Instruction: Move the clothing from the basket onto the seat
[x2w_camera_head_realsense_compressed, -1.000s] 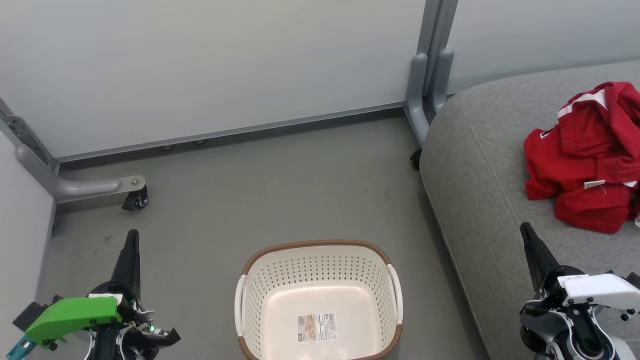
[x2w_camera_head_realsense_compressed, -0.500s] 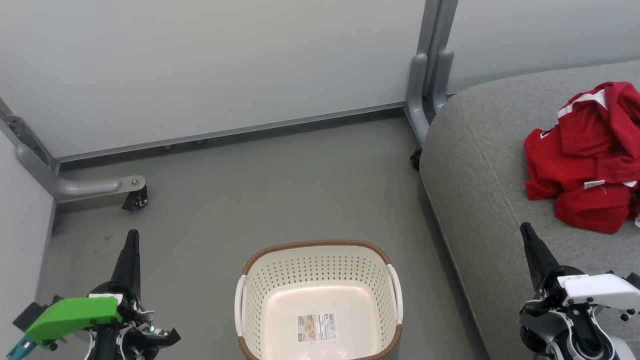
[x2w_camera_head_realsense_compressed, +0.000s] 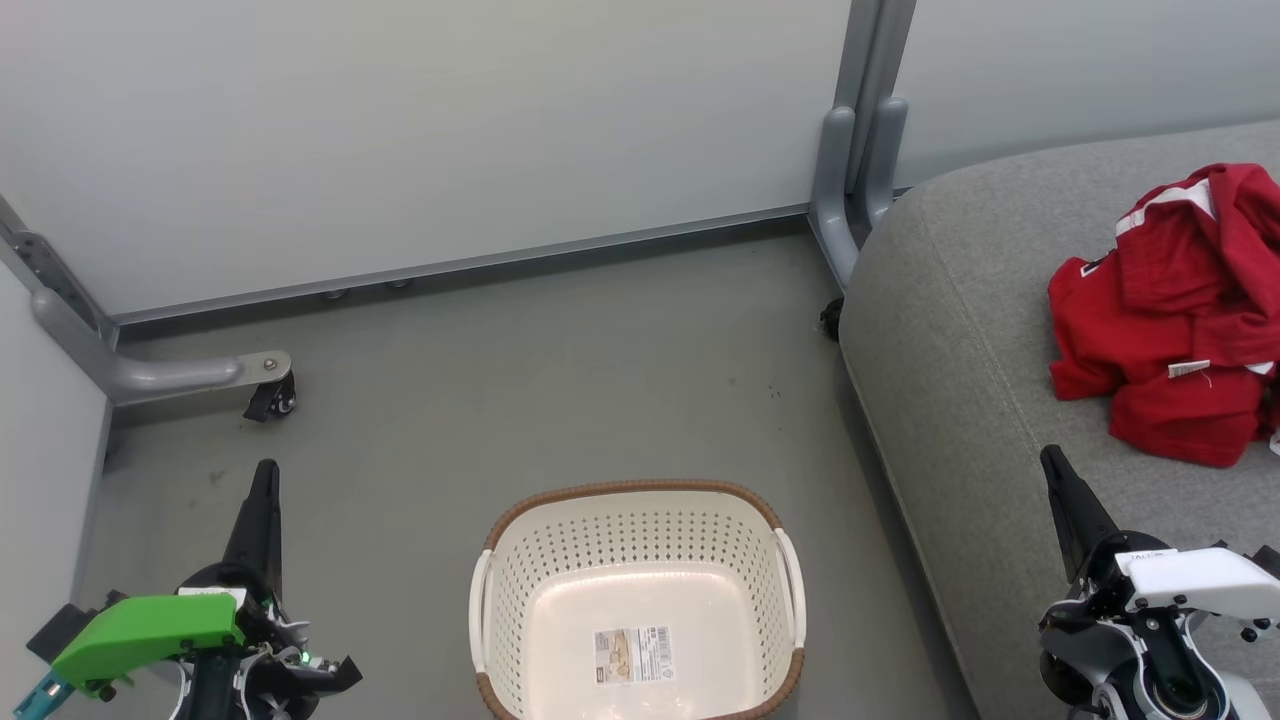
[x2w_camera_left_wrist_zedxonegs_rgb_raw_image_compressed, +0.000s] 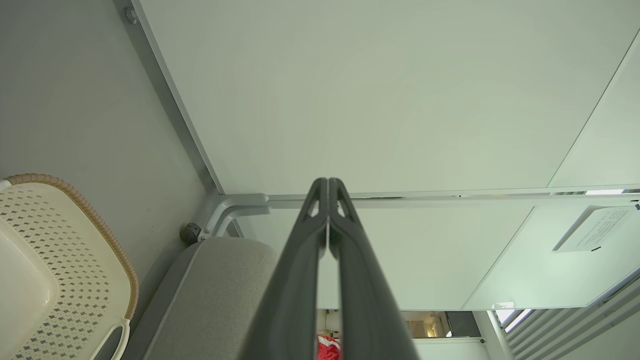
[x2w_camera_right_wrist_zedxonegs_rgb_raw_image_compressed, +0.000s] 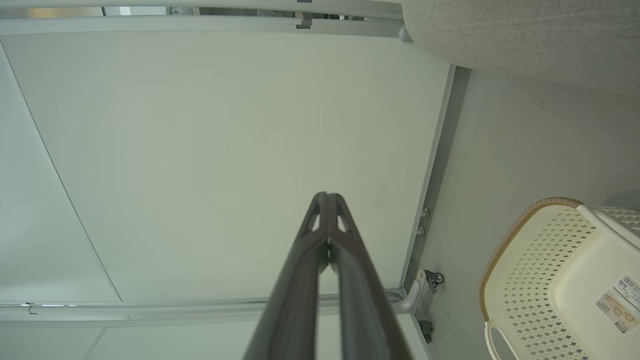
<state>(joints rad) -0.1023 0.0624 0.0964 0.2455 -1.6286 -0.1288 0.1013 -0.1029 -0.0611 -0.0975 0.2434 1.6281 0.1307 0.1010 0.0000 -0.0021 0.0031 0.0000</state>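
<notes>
Head view: crumpled red clothing (x2w_camera_head_realsense_compressed: 1170, 320) on woven-grey seat (x2w_camera_head_realsense_compressed: 960, 400); perforated basket (x2w_camera_head_realsense_compressed: 640, 560).

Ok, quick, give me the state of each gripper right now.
Left gripper: shut, holding nothing.
Right gripper: shut, holding nothing.

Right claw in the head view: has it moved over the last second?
No. The right claw, shut, has its tip at the same spot against the seat, as far from the clothing as before.
</notes>
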